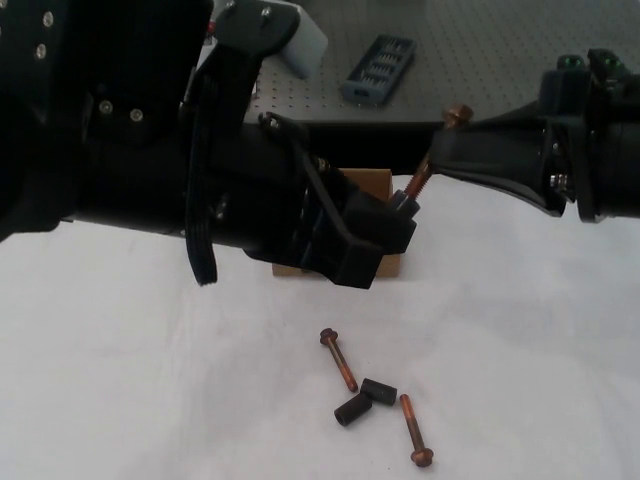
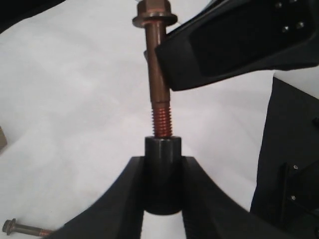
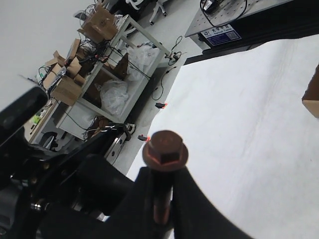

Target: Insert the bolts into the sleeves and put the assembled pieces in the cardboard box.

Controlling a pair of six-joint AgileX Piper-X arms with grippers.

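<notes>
My left gripper is shut on a black sleeve, held upright above the white cloth. My right gripper is shut on a copper bolt by its shank, just under the hex head. In the left wrist view the bolt stands over the sleeve with its threaded tip touching or just inside the sleeve's mouth. In the high view both grippers meet in front of the cardboard box, the bolt tilted between them. Two loose bolts and two loose sleeves lie on the cloth.
The white cloth covers the bench, with free room left and right of the loose parts. A blue tray sits on the perforated table behind. The left arm's body hides much of the box.
</notes>
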